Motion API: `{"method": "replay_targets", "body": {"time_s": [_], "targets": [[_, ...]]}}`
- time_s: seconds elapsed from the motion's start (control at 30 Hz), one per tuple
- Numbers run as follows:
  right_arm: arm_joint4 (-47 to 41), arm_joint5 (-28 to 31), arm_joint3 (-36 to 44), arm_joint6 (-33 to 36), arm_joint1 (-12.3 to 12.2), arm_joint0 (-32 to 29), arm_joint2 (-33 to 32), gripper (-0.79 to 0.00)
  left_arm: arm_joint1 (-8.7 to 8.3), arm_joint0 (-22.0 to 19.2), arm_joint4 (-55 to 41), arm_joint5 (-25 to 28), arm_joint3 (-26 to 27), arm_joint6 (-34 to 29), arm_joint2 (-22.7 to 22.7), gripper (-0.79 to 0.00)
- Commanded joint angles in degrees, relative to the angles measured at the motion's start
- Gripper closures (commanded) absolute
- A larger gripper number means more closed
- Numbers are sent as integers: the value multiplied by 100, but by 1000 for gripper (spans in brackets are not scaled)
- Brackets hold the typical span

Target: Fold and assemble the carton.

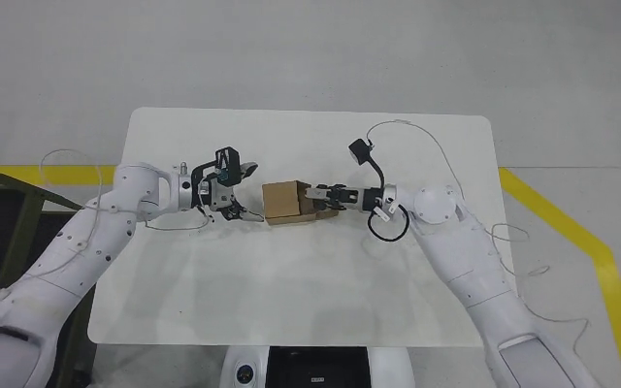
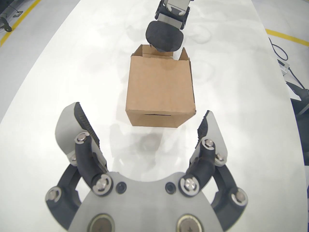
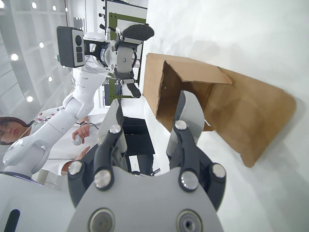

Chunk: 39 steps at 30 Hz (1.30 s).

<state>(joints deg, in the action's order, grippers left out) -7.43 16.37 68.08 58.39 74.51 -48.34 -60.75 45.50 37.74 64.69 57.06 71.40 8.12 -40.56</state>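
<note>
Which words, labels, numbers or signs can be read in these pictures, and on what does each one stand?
None can be read.
The carton is plain brown, with no print on the faces that show.
The table bears no text.

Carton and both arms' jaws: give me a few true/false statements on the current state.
The carton lies on the white table. True.
The left arm's jaws are shut on the carton. False: they stand open, clear of it.
One finger of the right arm's jaws reaches into the carton's open end. True.
Both carton ends are closed. False: the end facing the right arm is open, flap folded out.
</note>
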Motion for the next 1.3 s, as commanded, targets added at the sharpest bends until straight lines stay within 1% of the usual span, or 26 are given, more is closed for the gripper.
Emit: {"method": "replay_targets", "body": {"time_s": [0.0,0.03,0.07,0.23,0.3,0.4,0.87,0.9,0.97,1.07,1.2,1.27], "targets": [[46,-78,274,20,-71,-100,-224,-182,46,-22,-54,-10,-26,-50,23,-785],[62,-122,411,35,-104,-154,-325,-55,66,-26,-64,-12,-28,-78,36,-785],[89,-152,545,65,-136,-203,-413,0,85,-24,-68,-18,-36,-107,48,-785],[399,-205,1123,271,-263,-343,-707,0,162,-14,-76,18,-84,-191,77,-785],[525,17,1332,242,-297,-353,-796,0,182,-53,-78,51,-111,-207,43,-785],[525,17,1332,242,-297,-353,-796,0,195,-105,-192,94,-151,-171,-48,-785],[525,17,1332,242,-297,-353,-796,0,194,-116,-239,94,-142,-200,-52,-785],[525,17,1332,242,-297,-353,-796,0,193,-93,-234,13,-135,-221,-67,-785],[600,-138,1357,149,-310,-440,-791,0,175,-40,-206,-97,-118,-325,-145,-785],[617,-469,1420,337,-342,-542,-769,0,132,100,-200,-93,-52,-384,-261,-785],[698,-822,1441,553,-381,-702,-696,0,72,396,-128,-56,143,-358,-371,-785],[767,-945,1431,531,-390,-783,-631,0,49,532,-105,-49,232,-328,-423,-785]]}}
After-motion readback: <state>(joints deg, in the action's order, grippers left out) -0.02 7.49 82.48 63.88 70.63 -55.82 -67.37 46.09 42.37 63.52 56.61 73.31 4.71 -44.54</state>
